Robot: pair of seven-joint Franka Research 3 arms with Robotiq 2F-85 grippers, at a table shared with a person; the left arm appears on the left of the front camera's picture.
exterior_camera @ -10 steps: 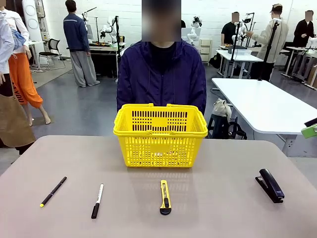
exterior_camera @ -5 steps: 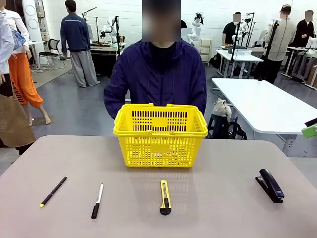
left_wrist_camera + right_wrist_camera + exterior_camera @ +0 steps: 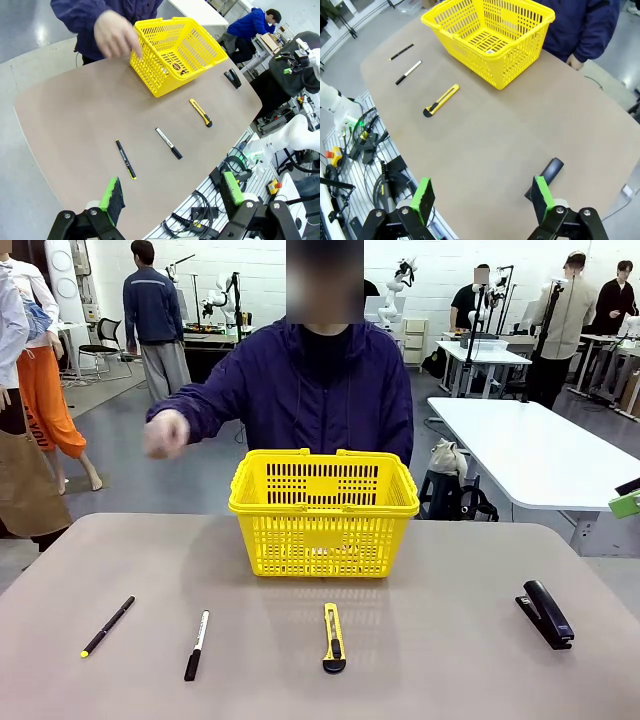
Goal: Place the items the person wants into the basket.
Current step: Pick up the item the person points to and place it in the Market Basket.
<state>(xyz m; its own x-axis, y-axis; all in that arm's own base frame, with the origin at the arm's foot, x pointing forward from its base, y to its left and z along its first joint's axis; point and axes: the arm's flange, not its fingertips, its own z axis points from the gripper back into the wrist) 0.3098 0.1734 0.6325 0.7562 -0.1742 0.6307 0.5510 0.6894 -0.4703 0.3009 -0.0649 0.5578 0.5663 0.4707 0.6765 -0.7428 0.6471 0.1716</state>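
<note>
Both the green-padded black left gripper [image 3: 172, 186] and right gripper [image 3: 481, 189] are held wide; a person's hand [image 3: 165, 433] is raised near the yellow slotted plastic basket [image 3: 323, 512]

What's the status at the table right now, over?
Left gripper and right gripper open, empty. Black pen and white marker on the table, outside the yellow basket. Person's hand raised left of the basket.
</note>
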